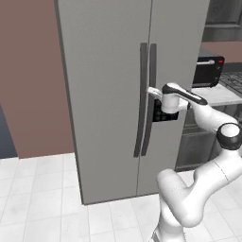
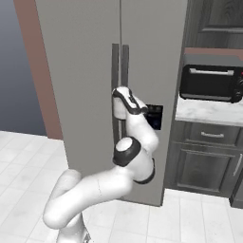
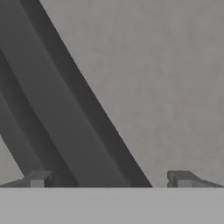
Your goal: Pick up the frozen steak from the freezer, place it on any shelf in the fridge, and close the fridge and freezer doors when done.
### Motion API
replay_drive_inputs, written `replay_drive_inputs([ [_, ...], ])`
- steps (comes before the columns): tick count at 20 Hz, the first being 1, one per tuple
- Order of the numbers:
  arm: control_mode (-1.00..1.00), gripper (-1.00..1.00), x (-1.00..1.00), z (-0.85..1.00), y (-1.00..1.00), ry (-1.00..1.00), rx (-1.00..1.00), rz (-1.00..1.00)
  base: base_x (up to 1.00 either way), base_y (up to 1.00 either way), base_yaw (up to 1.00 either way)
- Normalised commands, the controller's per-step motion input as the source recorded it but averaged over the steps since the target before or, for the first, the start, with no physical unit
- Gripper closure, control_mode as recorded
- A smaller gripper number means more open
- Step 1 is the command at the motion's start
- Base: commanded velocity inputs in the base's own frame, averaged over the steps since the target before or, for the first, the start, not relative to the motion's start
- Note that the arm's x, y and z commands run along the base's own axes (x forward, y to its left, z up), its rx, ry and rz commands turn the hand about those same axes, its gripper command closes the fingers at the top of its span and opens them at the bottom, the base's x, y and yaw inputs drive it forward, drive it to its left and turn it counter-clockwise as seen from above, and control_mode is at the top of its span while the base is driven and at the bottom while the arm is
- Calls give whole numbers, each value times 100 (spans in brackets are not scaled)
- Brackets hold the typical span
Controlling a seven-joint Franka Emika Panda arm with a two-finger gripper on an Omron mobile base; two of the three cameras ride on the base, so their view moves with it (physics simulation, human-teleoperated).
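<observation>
The fridge and freezer doors stand shut: the wide fridge door [image 1: 106,94] on the left, the narrower freezer door [image 1: 177,52] with its dark dispenser panel [image 2: 154,116] on the right. Their two long dark handles [image 1: 146,99] run side by side at the seam. My gripper [image 1: 154,90] is open and pressed up to these handles at mid height. In the hand view a dark handle [image 3: 65,109] crosses diagonally between the fingertips [image 3: 39,178] of the gripper [image 3: 110,179], which do not clamp it. The frozen steak and the shelf are hidden behind the shut doors.
A black toaster oven [image 2: 211,83] sits on the pale counter [image 2: 209,114] right of the freezer, above dark cabinets [image 2: 204,161]. A stove edge [image 1: 234,80] shows far right. A brown wall [image 1: 30,75] flanks the fridge on the left, over a white tiled floor [image 1: 42,198].
</observation>
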Motion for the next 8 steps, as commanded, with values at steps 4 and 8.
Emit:
replay_drive_inputs([
  [4, -100, -100, 41, 6, 0, 0, 6, 0, 0, 0, 0],
  [8, -100, -100, 45, 0, 0, 0, 0, 0, 0, 0, 0],
])
